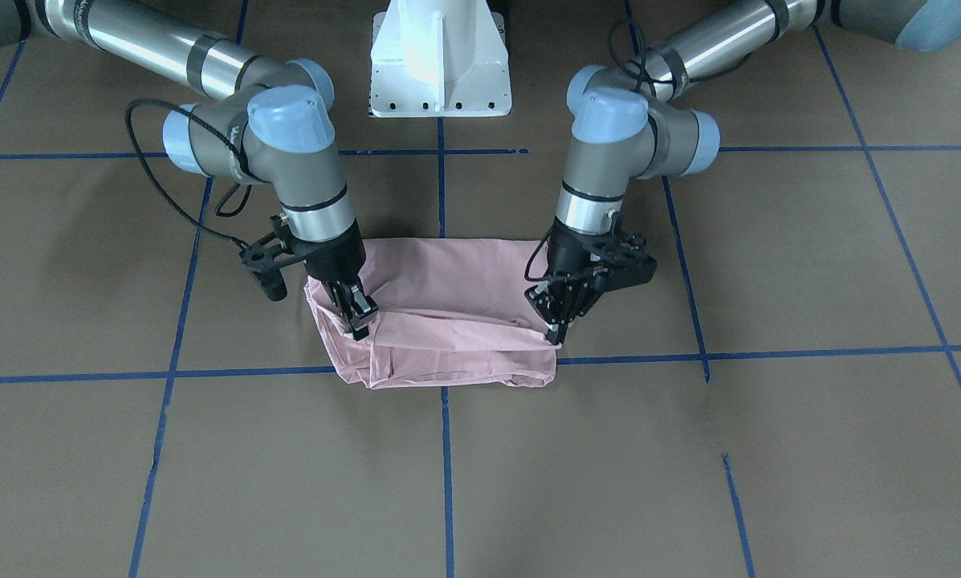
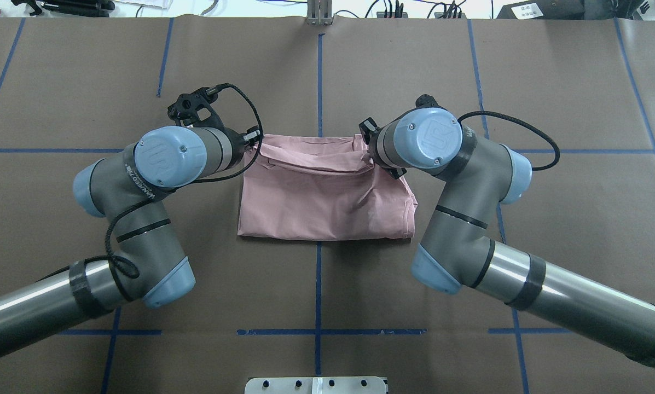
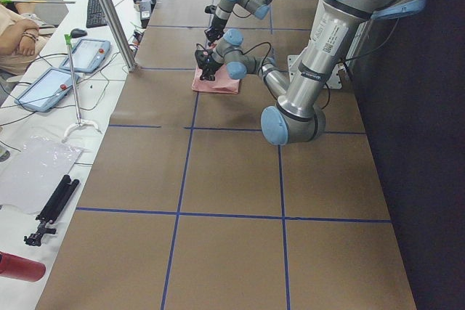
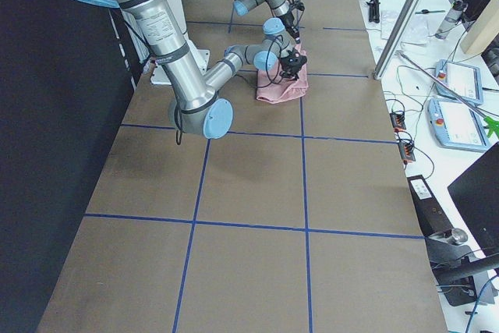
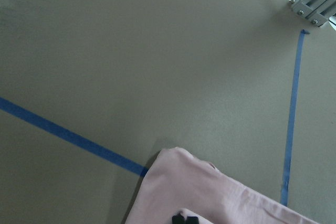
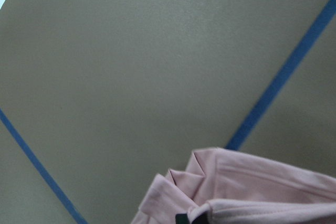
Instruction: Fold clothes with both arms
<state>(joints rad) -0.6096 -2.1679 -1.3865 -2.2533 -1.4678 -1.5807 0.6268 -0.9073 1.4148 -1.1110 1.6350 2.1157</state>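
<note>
Two sets of jaws, on the left arm (image 1: 600,172) and right arm (image 1: 307,172), are clenched on opposite ends of the folded pink shirt (image 1: 448,293) on the counter (image 1: 689,449).

A table (image 2: 393,71) covered in brown paper is ruled into large squares by blue tape lines (image 2: 318,284), and even overhead light throws only soft shadows on it. In the exterior left view a white side bench (image 3: 29,125) runs from 7 to 11 o'clock, carrying a blue-screened pendant (image 3: 45,88) and a black keyboard (image 3: 95,10). An aluminium post (image 3: 116,28) rises at 11 o'clock, and a black wall panel (image 3: 429,143) fills 3 o'clock.
</note>
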